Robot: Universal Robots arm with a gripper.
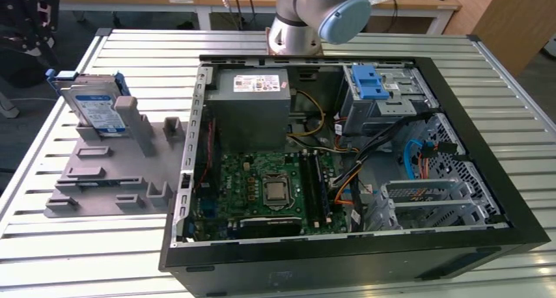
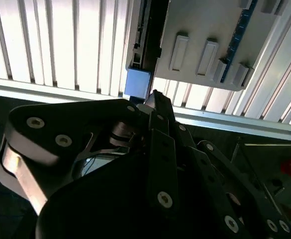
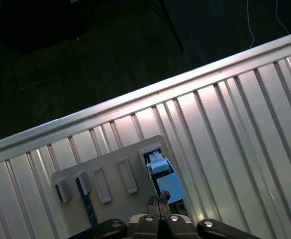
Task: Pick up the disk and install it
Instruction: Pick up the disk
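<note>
1. hand state: in the first wrist view my hand [image 3: 158, 201] has its fingertips together and is clamped on nothing.

2. disk location: the disk [image 1: 94, 110] stands on edge in a grey holder [image 1: 104, 174] on the desk [image 1: 486, 77]. it sits near the desk's edge at the exterior view's left, toward the far corner. it is outside the open computer case [image 1: 347, 262] and well apart from the blue-latched drive bay [image 1: 374, 83] at the case's far side.

3. governing relation: the hand hangs above the holder and looks down on the disk's thin upper edge with its blue rail. the disk lies below the fingertips and slightly beyond them, apart and not touching. the disk face is upright with a slight lean. the long axis of the upper edge runs with the desk's slats, square to that desk edge.

4. status, as judged: the disk is seated in the holder and not yet gripped.
</note>
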